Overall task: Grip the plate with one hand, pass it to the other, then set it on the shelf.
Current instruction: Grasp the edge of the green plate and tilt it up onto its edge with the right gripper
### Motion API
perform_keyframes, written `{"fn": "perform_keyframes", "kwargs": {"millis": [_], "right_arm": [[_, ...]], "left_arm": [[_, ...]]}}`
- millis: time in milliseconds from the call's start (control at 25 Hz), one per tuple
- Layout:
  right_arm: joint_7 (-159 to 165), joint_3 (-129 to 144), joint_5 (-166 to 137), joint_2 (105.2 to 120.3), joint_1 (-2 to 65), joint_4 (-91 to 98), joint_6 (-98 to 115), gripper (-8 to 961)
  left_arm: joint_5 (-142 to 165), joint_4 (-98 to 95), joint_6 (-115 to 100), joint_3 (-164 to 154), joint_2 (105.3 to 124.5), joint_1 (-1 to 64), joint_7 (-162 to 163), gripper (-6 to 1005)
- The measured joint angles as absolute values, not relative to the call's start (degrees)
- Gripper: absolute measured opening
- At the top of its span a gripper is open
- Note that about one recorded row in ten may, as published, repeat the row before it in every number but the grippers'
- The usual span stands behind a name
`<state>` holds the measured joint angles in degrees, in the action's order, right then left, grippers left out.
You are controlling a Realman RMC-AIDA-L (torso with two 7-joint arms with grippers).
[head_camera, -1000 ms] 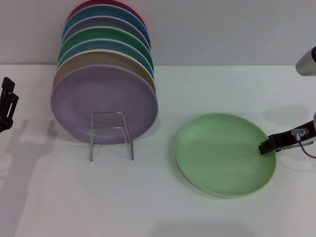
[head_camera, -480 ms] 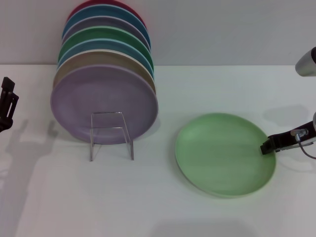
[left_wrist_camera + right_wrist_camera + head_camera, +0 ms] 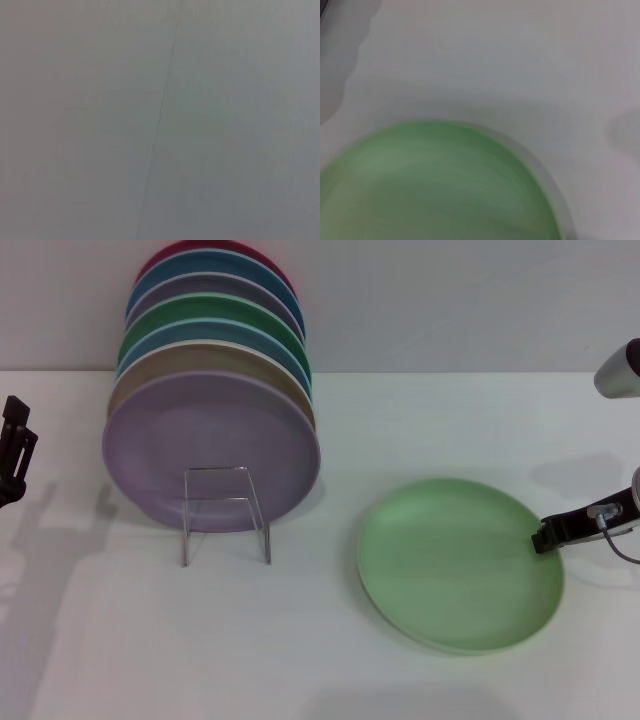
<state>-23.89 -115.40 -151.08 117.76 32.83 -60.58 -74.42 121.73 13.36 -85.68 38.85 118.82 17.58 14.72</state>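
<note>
**Q:** What is on the table right now?

**Operator:** I see a light mint-green plate (image 3: 458, 565) lying on the white table (image 3: 300, 640), on the robot's right side. To its left, well apart, stands the shelf (image 3: 226, 512), a small metal wire rack with a thin bent front. A row of upright plates (image 3: 215, 370) stands behind that front, with a lilac plate (image 3: 210, 445) nearest me.

**Q:** Where are the grippers?

**Operator:** The right gripper (image 3: 546, 536) reaches in from the right edge, its dark tip right at the plate's right rim. I read it as clamped on that rim, and that side of the plate looks slightly raised. The left gripper (image 3: 14, 450) hangs at the far left edge, well away from everything; I cannot tell whether it is open or closed.

**Q:** Do the wrist cameras add anything?

**Operator:** My right wrist view shows the plate's curved green rim (image 3: 435, 185) over the white surface. My left wrist view shows only a plain grey surface.
</note>
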Motion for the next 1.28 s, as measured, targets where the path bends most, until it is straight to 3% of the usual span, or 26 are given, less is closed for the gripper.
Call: {"fn": "perform_keyframes", "kwargs": {"millis": [160, 760, 1280], "right_arm": [[-24.0, -115.4, -151.1, 117.81, 32.7, -60.9, -74.4, 54], [-25.1, -114.4, -150.7, 119.13, 27.8, -74.6, -70.9, 21], [-25.2, -106.6, -150.5, 119.18, 23.8, -80.4, -51.7, 25]], "left_arm": [[121.7, 13.4, -85.8, 38.8, 118.82, 17.5, 14.7, 712], [121.7, 13.4, -86.9, 38.7, 118.82, 16.7, 14.8, 713], [121.9, 13.4, -88.0, 38.5, 118.73, 15.7, 14.8, 712]]}}
